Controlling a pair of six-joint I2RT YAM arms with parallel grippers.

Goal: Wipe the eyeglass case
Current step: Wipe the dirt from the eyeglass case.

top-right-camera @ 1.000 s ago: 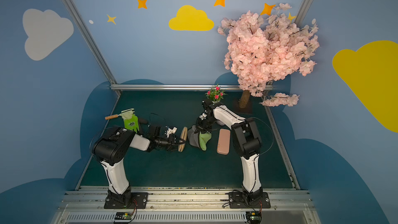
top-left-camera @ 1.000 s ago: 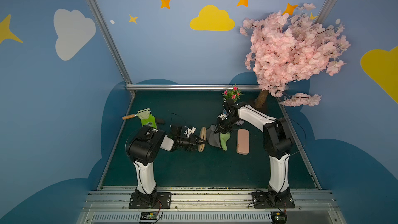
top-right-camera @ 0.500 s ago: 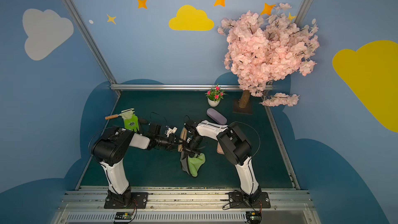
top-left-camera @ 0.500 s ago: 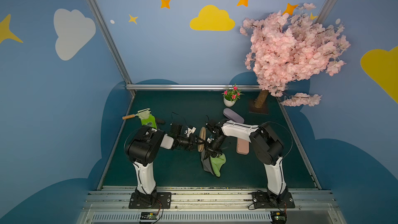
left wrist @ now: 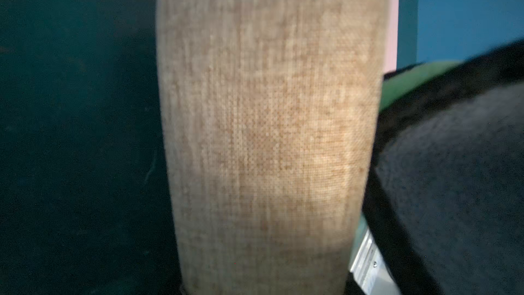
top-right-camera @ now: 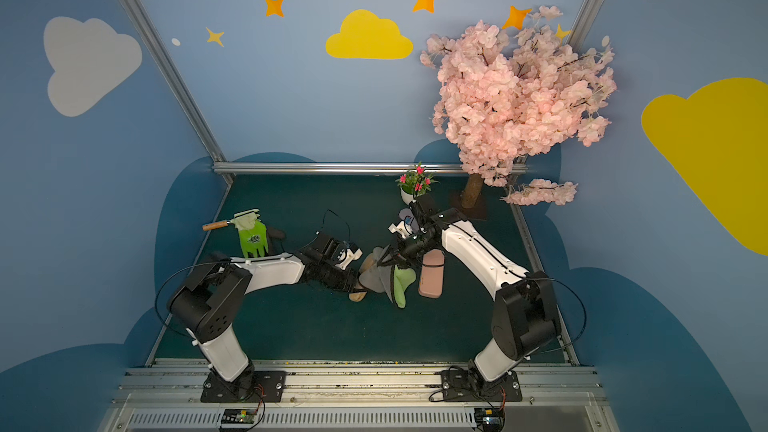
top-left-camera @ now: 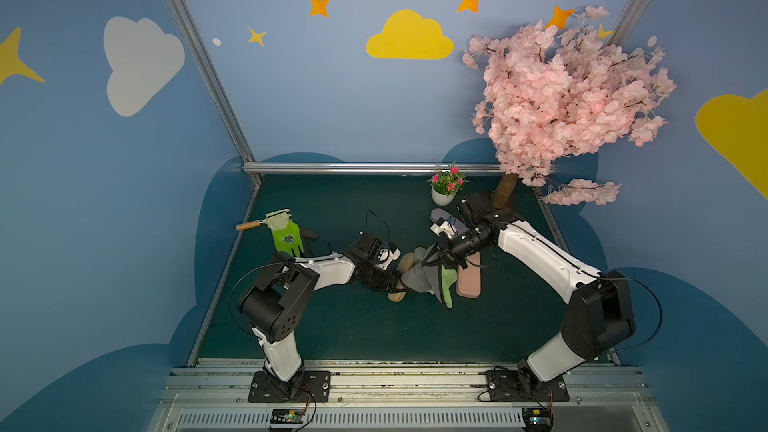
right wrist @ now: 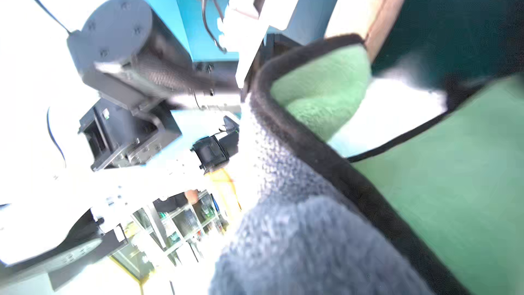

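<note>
Green counter [top-left-camera: 353, 326] carries a pink blossom tree [top-left-camera: 569, 97] in its far right corner. Near the counter's centre the left pincer [top-left-camera: 399, 282] is clenched across the middle of the tan fabric eyeglass case [left wrist: 269, 137]. The right pincer [top-left-camera: 429, 261] is clamped on a grey-and-green cloth [top-left-camera: 417, 278], which drapes against the side of that case. A pink case [top-left-camera: 469, 280] lies flat on the counter just beside the cloth.
</note>
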